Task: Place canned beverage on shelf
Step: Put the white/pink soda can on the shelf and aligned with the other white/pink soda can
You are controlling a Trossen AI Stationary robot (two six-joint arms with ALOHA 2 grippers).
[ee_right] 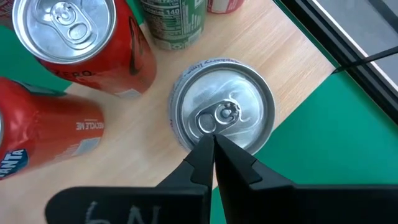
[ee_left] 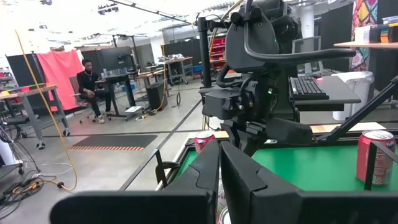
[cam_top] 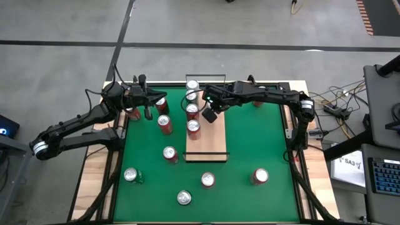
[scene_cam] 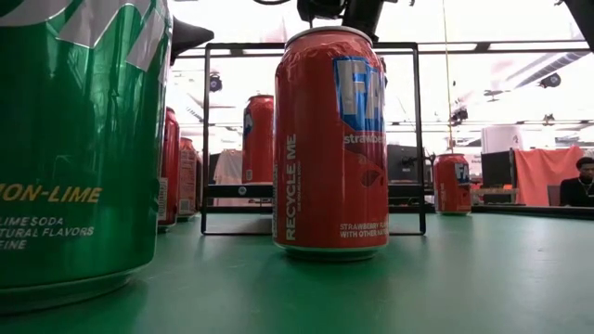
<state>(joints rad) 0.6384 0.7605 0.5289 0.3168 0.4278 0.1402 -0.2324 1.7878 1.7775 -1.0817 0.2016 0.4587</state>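
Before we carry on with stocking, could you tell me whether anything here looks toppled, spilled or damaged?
Nothing stands out. The cans on the shelf and the green mat all look upright, with no spill or dents visible. The right gripper hangs shut just above one can's top.

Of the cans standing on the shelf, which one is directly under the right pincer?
The can by itself to the right of the row on the shelf, top facing the camera; the right pincer, shut, hangs just above its tab.

You see glossy aluminium cans [ee_right: 222, 115], brushed lids, on the matt pale wood-grain shelf [ee_right: 298, 62]; around the shelf, matt green mat [ee_right: 348, 137].
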